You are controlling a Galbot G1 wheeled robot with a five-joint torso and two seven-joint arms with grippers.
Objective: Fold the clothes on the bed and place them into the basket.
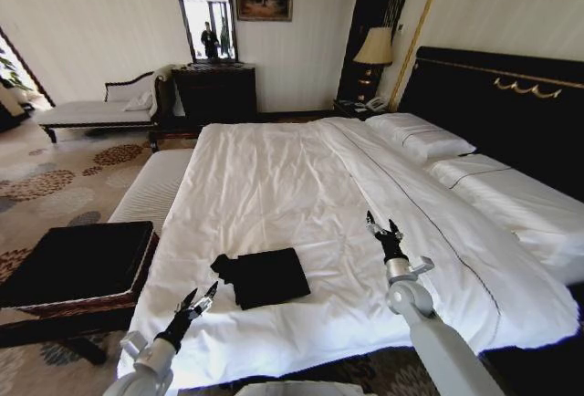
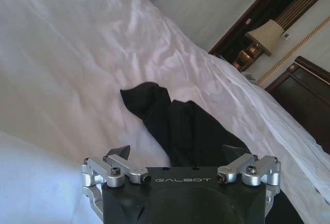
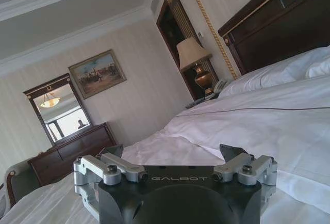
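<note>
Black shirt (image 1: 265, 276) lying on the white bed (image 1: 274, 186) near the foot edge, already gathered into a rough rectangle with a loose lump of cloth sticking out at its 9 o'clock side. Both grippers open and empty: left gripper (image 1: 197, 302) low at about 8 o'clock from the shirt, close to the mattress edge; right gripper (image 1: 382, 229) raised above the duvet at about 2 o'clock, well apart from the cloth.

Probably between folds, or just ahead of the lift. To do it well: tuck that stray lump in first, or pinch it together with the layers beneath; grip through every layer at opposite edges; pinch cloth alone, not the sheet under it; lift level so the stack stays closed. Left wrist view (image 2: 178, 131) looks straight along the shirt, so a short reach forward from that side seems enough.

Basket (image 1: 78, 259) off the bed's left side at 9 o'clock from the shirt, dark lining facing up, close enough for a carry by the left arm.

Soft, wrinkled bedding, likely to give under a press. Beyond: pillows (image 1: 420, 136) at the black headboard (image 1: 497, 95), lamp (image 1: 374, 49), dresser (image 1: 214, 90) with mirror (image 1: 206, 17), patterned carpet (image 1: 55, 177).
</note>
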